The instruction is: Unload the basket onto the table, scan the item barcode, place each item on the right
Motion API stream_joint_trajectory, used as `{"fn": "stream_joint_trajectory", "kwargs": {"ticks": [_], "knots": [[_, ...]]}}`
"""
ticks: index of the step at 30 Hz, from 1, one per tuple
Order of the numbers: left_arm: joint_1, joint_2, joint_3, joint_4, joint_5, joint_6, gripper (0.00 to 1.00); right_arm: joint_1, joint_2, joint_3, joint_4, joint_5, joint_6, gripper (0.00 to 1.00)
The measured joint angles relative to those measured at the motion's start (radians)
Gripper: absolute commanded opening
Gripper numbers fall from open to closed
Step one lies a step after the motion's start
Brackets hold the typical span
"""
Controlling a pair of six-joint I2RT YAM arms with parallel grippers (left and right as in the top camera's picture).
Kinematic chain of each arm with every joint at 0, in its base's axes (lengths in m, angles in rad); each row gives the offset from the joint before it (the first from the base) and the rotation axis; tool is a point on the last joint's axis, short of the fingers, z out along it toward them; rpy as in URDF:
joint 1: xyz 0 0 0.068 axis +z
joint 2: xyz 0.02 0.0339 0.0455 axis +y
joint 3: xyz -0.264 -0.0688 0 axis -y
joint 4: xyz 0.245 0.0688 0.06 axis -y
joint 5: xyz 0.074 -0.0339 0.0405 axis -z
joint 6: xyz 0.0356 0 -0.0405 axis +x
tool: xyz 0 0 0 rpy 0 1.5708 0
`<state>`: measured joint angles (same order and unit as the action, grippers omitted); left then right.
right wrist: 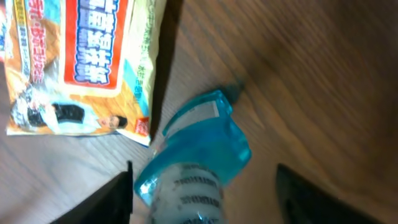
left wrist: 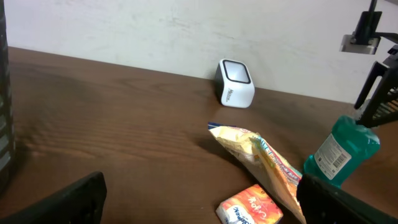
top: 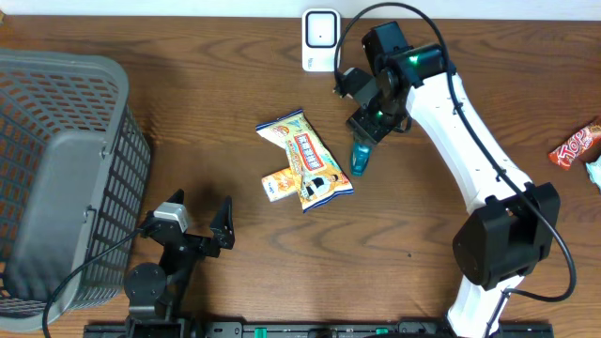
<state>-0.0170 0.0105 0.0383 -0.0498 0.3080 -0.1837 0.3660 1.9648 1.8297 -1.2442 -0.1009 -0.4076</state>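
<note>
A teal bottle with a white printed label stands tilted on the wooden table, just right of a yellow snack bag. My right gripper hangs over the bottle's upper end with its jaws open. In the right wrist view the bottle lies between the dark fingers, close to the left one and with a gap to the right one. The white scanner sits at the table's back edge. My left gripper is open and holds nothing, near the front. The left wrist view shows the bottle and scanner.
An orange tissue pack lies against the snack bag. A grey plastic basket fills the left side. A red candy wrapper lies at the far right edge.
</note>
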Motion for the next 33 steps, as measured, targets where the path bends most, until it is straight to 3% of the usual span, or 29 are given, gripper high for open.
{"fn": "stream_joint_trajectory", "kwargs": {"ticks": [5,8,12,13,18,24,29,33], "knots": [[0.0,0.0,0.0,0.0,0.0,0.0,0.98,0.0,0.0,0.0,0.005,-0.001,-0.003,0.75],[0.0,0.0,0.0,0.0,0.0,0.0,0.98,0.001,0.0,0.001,0.015,-0.002,0.004,0.85],[0.0,0.0,0.0,0.0,0.0,0.0,0.98,0.019,0.0,0.047,-0.015,-0.001,0.076,0.86],[0.0,0.0,0.0,0.0,0.0,0.0,0.98,0.026,0.0,0.08,-0.037,0.0,0.11,0.91],[0.0,0.0,0.0,0.0,0.0,0.0,0.98,0.053,-0.027,0.243,-0.115,0.017,0.41,0.95],[0.0,0.0,0.0,0.0,0.0,0.0,0.98,0.065,-0.076,0.194,-0.153,0.152,0.927,0.99],[0.0,0.0,0.0,0.0,0.0,0.0,0.98,0.095,-0.068,0.007,-0.006,0.187,1.139,0.99],[0.0,0.0,0.0,0.0,0.0,0.0,0.98,0.13,-0.056,-0.104,0.11,0.218,1.209,0.99]]}}
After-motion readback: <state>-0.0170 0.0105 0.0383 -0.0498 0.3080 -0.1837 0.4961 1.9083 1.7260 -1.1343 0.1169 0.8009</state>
